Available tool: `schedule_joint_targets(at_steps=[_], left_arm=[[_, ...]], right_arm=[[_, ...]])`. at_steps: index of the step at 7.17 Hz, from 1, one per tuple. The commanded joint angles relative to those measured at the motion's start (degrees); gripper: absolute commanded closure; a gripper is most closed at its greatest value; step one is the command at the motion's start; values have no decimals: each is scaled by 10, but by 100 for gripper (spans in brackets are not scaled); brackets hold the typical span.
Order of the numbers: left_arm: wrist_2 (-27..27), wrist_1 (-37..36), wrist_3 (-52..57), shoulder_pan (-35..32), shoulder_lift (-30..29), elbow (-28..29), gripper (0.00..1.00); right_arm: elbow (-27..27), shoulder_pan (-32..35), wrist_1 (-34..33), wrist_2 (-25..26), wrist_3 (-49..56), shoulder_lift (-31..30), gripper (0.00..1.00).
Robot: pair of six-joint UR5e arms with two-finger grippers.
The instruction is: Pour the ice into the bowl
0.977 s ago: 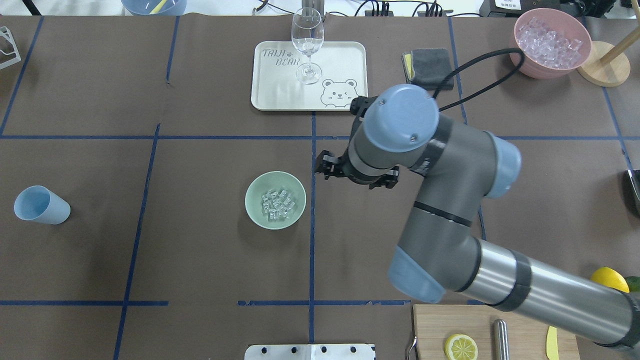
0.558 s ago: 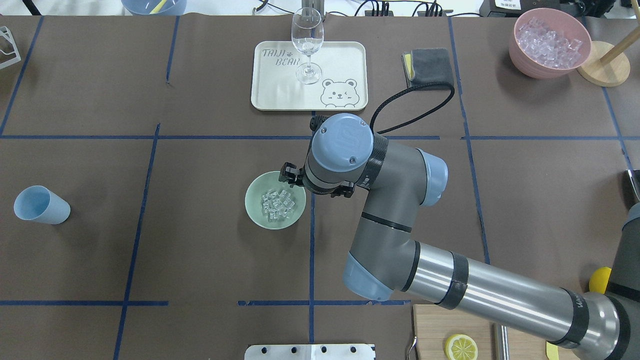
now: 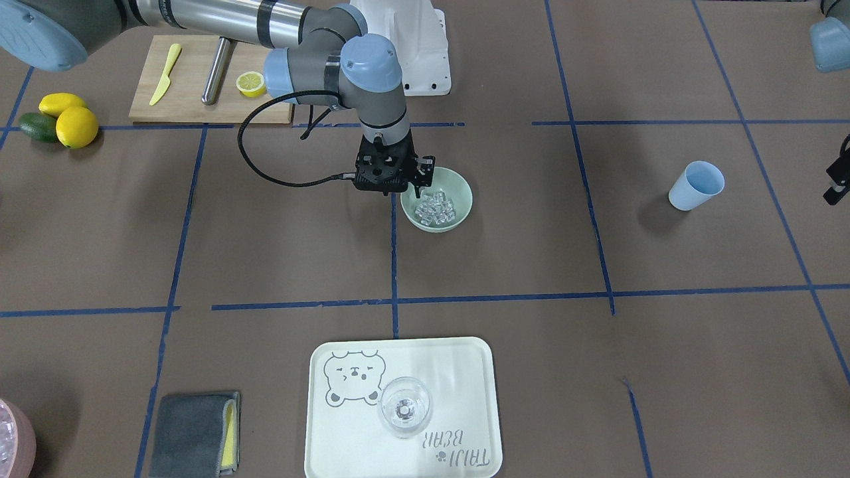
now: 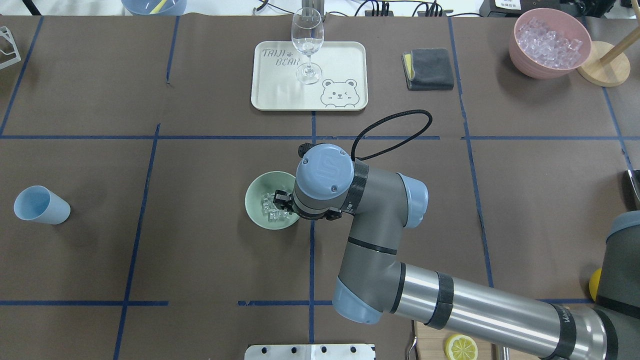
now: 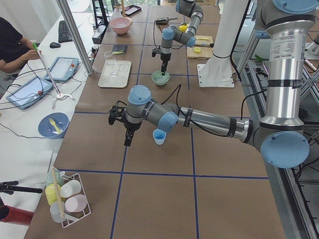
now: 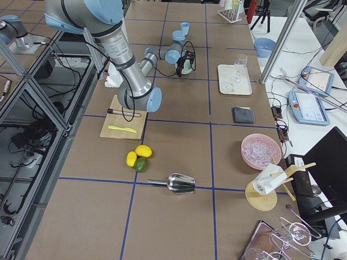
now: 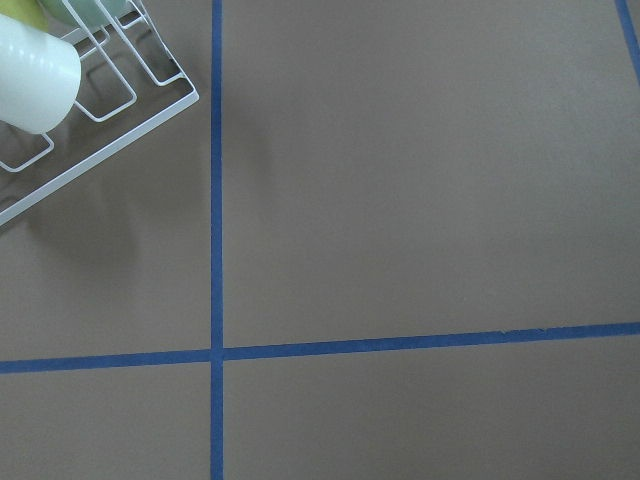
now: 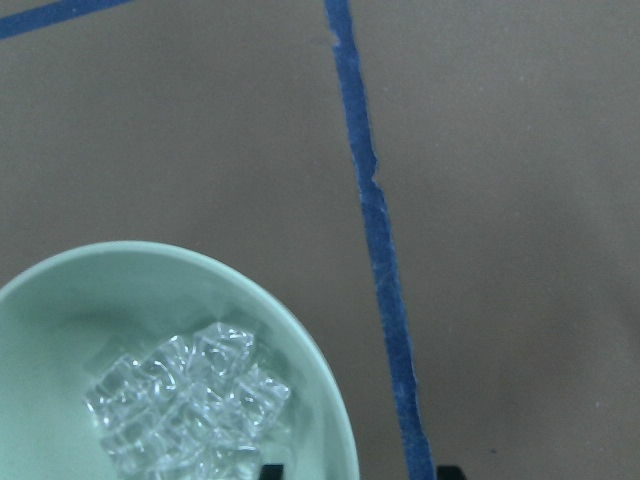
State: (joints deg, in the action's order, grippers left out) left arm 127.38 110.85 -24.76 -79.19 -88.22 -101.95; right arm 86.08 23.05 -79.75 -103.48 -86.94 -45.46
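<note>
Mint-green bowl (image 4: 254, 200) at centre of table (image 4: 200, 260), ice (image 4: 270, 209) heaped inside, right end effector (image 3: 409, 187) spread wide astride its rim, holding nothing, probably set to pinch the wall for lifting.

- From overhead, the right arm (image 4: 380, 210) covers the right hand (image 3: 418, 188) and the bowl's (image 4: 260, 192) right rim.
- In the right wrist view, the bowl is cut off left and below; only two dark fingertips (image 8: 270, 472) show.
- The left hand (image 3: 838, 176) is cut off at the front view's edge; in the left view its jaws are plainly wide open.
</note>
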Motion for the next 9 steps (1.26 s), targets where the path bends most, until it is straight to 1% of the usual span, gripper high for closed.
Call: schedule_joint_targets(at_steps=[1,3,4,5,6,7,8,9], left_arm=[[-2,2,1,0,0,0,0],[2,2,1,0,1,-1,0],[2,2,1,-1,1,-4,0],[1,2,3,0,0,-3,0],[-2,2,3,0,-1,-1,0],[-2,2,2,0,0,0,0],[-3,2,2,0,1,0,0],[-2,2,2,0,1,-1,0]], right_arm=[[1,3,2,0,-5,2,100],[9,31,41,-6,-9,0,100],[23,49,41,-21,-5,-6,100],[74,74,40,-59,-1,-58,100],[124,93,41,-76,23,-121,100],[174,109,42,-78,96,-196,100],[188,140,43,-102,164,-248,100],[191,185,56,-145,248,-316,100]])
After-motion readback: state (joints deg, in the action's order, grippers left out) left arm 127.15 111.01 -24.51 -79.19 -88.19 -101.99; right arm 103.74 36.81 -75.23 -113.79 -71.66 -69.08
